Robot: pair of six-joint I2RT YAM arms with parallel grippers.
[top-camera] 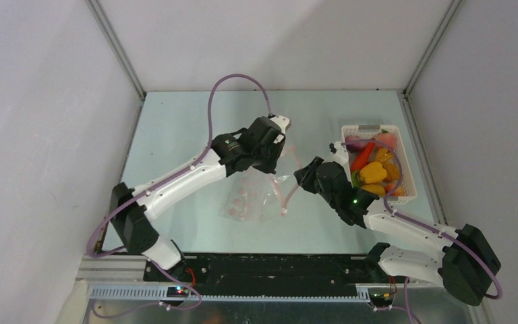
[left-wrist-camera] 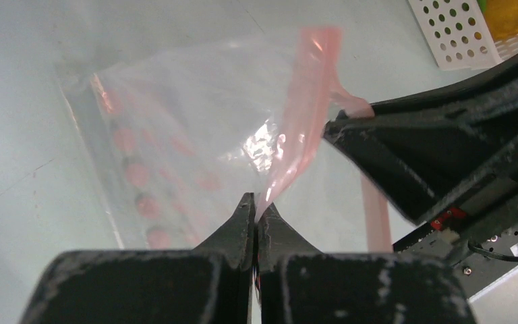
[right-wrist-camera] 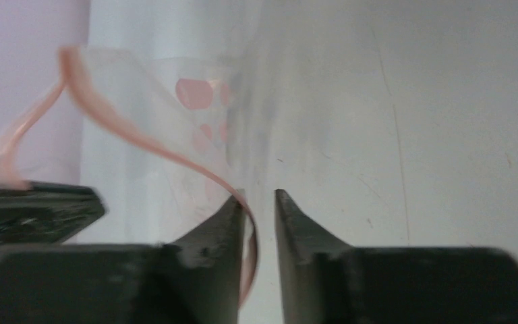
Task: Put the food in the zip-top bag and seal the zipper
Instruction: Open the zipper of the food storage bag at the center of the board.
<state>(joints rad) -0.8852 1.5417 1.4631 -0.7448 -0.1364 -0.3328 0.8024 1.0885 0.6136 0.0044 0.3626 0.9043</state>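
The clear zip-top bag (top-camera: pixel 253 196) with pink dots lies mid-table, its mouth end lifted. My left gripper (left-wrist-camera: pixel 260 206) is shut on the pink zipper (left-wrist-camera: pixel 307 115) strip at the bag's (left-wrist-camera: pixel 189 121) edge. My right gripper (right-wrist-camera: pixel 260 199) stands just right of the bag (right-wrist-camera: pixel 189 94), jaws a narrow gap apart. The zipper (right-wrist-camera: pixel 141 138) strip curls down into that gap and rests against the left finger only. From above, the left gripper (top-camera: pixel 278 156) and right gripper (top-camera: pixel 301 177) face each other across the zipper (top-camera: pixel 290 196). The food (top-camera: pixel 374 169) sits in the basket.
A white slotted basket (top-camera: pixel 408 177) stands at the right of the table, beside the right arm, and its corner (left-wrist-camera: pixel 455 30) shows in the left wrist view. The right arm's black gripper body (left-wrist-camera: pixel 445 148) is close to the left gripper. Grey walls enclose the table.
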